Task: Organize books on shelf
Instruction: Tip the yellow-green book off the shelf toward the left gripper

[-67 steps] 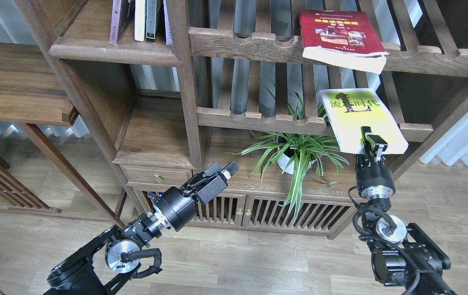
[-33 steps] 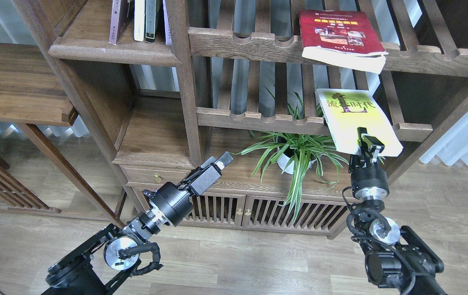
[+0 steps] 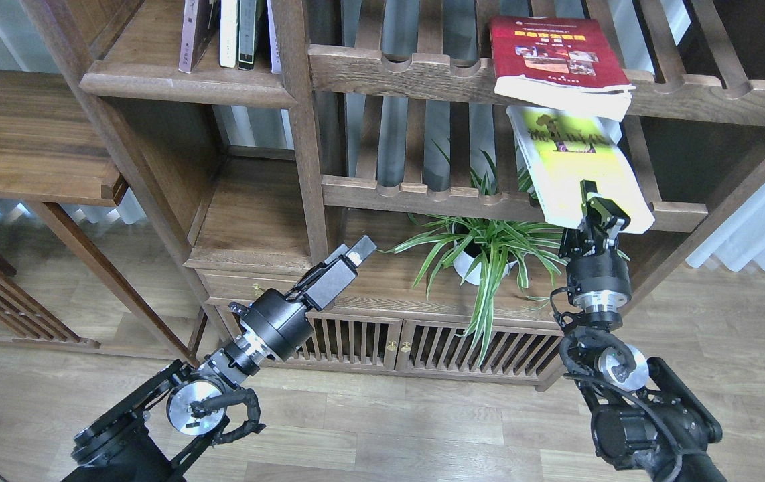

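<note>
Right arm raised with yellow-green book; left arm idle.
Right gripper [image 3: 598,211] clamps the yellow-green book's [image 3: 573,164] lower edge, tilted over the lower slatted rack [image 3: 423,194], just under the red book [image 3: 557,60]. Left gripper [image 3: 350,258]: fingers together, holding nothing.

Two black jointed arms, with silver discs at the joints. Black cables looped beside each wrist. Boxy black left pincer [image 3: 354,252] with pale tip; slimmer right pincer [image 3: 598,209].
</note>
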Controlling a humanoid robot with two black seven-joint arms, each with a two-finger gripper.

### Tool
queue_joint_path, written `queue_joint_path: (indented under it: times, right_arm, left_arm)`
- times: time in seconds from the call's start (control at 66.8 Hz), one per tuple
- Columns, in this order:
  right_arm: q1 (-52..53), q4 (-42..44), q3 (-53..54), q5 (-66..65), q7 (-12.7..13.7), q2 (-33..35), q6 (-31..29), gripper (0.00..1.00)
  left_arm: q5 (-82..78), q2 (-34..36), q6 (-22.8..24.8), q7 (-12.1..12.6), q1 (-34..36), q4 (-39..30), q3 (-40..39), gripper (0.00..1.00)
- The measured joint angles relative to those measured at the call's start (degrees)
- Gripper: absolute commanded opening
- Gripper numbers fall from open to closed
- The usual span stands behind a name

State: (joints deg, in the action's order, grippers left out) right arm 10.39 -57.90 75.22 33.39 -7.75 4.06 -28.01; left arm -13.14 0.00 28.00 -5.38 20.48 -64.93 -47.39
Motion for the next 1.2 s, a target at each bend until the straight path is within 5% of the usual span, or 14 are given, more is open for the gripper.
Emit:
queue_joint_path:
  times: [1.198]
  right_arm:
    - [-8.32, -13.32, -15.86, -4.54, 0.36, 0.64, 0.0, 0.04]
  left_arm:
    - [13.67, 2.97, 0.0, -0.18, 0.05, -3.57, -1.31, 1.0]
